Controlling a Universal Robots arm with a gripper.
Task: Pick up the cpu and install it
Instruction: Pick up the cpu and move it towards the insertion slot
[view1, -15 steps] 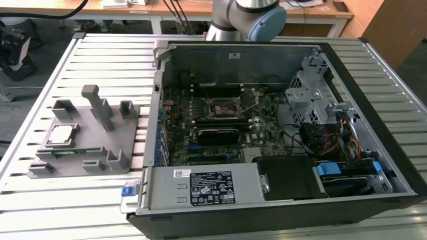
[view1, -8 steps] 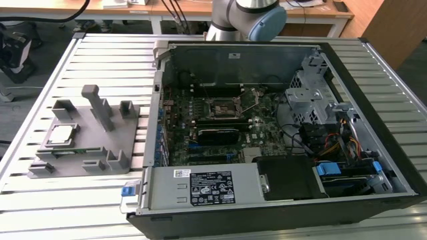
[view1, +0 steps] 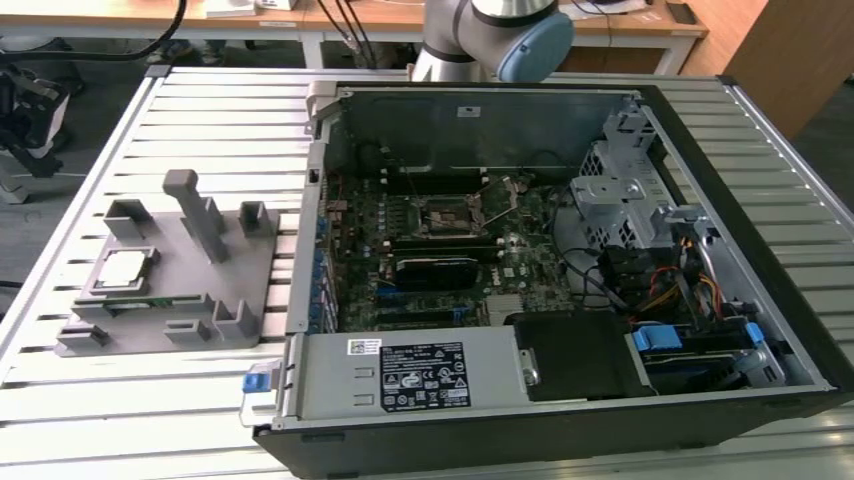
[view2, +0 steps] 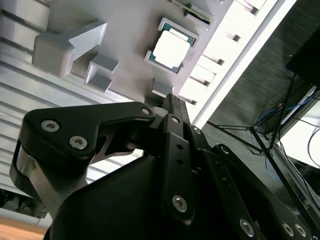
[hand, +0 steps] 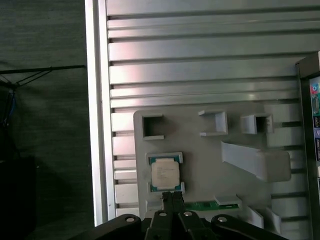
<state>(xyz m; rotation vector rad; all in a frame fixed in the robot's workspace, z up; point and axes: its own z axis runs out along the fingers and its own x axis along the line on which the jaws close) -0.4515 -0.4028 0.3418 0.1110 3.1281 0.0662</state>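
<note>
Claw (hand: 173, 196) pressed together and empty; small flat square silver-topped cpu (hand: 165, 173) lies straight ahead of its tips, apart

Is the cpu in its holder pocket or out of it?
In. The cpu lies flat within the raised corner frame of the grey fixture, seen in both wrist views.

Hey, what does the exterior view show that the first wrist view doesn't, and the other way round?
Exterior view: the open computer case with its motherboard socket, and the arm behind it. First wrist view: the gripper, jaws together. Both: the cpu lying in the grey holder on the slatted table.
</note>
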